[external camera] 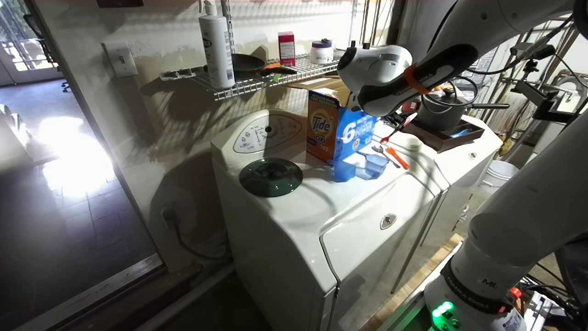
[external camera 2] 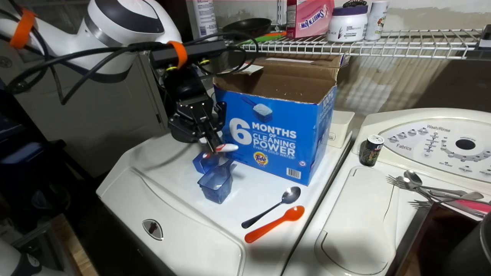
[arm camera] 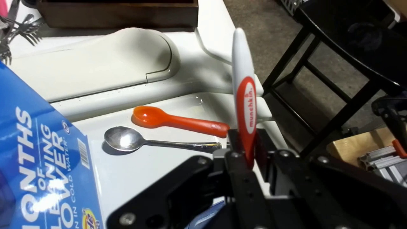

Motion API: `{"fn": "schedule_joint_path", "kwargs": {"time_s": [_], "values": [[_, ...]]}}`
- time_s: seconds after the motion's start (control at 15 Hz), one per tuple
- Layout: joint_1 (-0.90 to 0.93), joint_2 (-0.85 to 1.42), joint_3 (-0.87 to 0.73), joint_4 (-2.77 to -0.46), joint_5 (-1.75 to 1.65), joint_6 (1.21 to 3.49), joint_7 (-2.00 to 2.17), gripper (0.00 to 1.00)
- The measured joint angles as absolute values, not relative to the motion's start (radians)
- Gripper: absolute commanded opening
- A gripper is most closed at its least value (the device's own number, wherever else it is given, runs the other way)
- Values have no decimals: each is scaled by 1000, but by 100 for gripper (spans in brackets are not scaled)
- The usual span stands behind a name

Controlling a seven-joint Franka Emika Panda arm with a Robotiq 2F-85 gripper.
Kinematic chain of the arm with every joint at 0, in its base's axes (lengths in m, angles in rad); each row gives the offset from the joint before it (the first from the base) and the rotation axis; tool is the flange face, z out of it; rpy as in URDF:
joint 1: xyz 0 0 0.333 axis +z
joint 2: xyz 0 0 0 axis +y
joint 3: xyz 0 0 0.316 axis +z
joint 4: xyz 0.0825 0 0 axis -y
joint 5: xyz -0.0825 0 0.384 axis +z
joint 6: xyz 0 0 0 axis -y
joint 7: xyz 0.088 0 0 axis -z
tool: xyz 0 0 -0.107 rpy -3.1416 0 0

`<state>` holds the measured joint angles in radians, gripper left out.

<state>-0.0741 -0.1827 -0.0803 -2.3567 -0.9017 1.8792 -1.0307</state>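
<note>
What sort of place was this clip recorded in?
Likely a laundry area: a washing machine with a panel marked Wash/Rinse, a second machine beside it, and a Tide box standing on that one.

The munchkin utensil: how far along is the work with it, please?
Done: the munchkin utensil is grasped. In hand: the gripper, shut on it, appears to hold it above the white machine. Left, probably: setting it down, as it is not yet released.
</note>
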Motion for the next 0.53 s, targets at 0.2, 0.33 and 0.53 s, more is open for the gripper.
{"fn": "schedule_joint_path", "kwargs": {"time_s": [0.2, 0.33, 0.53], "values": [[-71, -181, -77, -2357, -920, 1855, -1018, 4], [-69, -177, -77, -2357, -934, 1837, -1009, 4], [-68, -170, -77, -2356, -958, 1829, -993, 4]]}}
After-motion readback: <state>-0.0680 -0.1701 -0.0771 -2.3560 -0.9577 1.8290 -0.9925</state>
